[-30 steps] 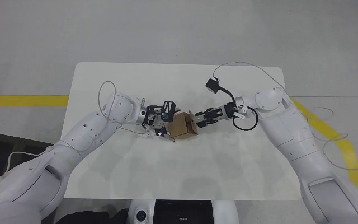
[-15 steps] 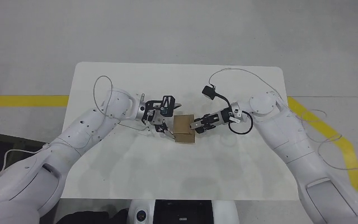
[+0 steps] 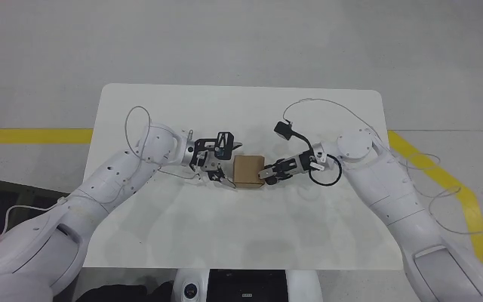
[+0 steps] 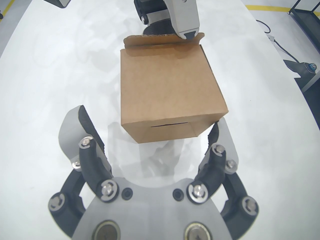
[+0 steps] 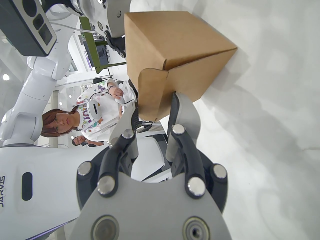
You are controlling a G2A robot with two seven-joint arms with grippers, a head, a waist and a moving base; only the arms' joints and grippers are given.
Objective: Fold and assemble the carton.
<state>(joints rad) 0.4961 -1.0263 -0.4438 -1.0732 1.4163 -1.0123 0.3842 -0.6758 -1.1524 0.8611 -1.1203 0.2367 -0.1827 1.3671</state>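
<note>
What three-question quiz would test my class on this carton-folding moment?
1. True or false: The brown cardboard carton sits on the white rectangular table between the two hands.
2. Choose one: The left hand is A) open at the carton's end, B) shut on the carton, C) shut on a cable.
3. Fill in: The right hand meets the carton at its loose cardboard ____.
Key: 1 true; 2 A; 3 flap.
</note>
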